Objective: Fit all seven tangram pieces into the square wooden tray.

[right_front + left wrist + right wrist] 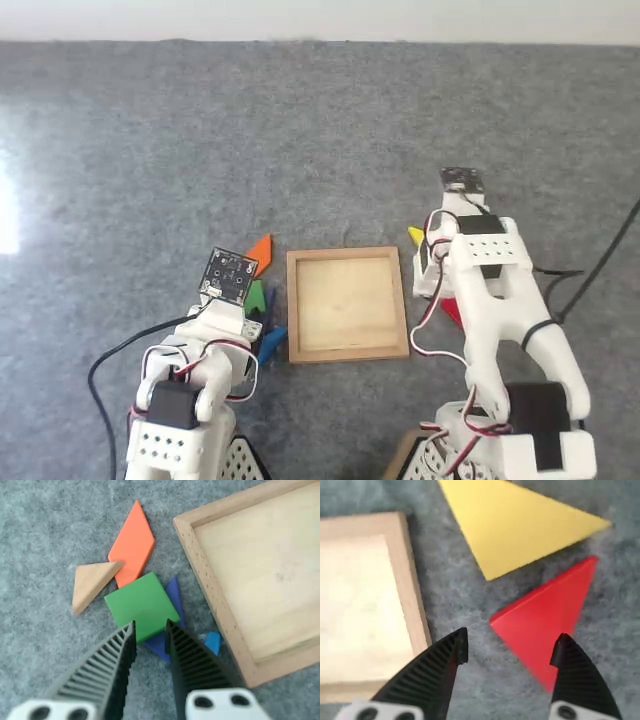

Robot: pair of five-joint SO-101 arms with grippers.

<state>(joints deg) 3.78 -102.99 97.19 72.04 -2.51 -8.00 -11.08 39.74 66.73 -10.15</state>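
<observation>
The square wooden tray (347, 303) lies between the arms with nothing inside it. Left of it are an orange parallelogram (132, 545), a plain wooden triangle (91, 582), and a green square (141, 605) lying partly over a dark blue triangle (174, 594). A small light blue piece (212, 642) sits against the tray's rim (200, 565). My left gripper (150, 632) hangs narrowly open just above the green square's near corner. Right of the tray lie a yellow triangle (515, 525) and a red triangle (545, 620). My right gripper (512, 650) is open, its fingers straddling the red triangle's near part.
A grey mat (320, 130) covers the table, with wide free room behind the tray. The tray's right rim (412, 580) runs close beside my right gripper's finger. A black cable (600, 260) trails off the right arm.
</observation>
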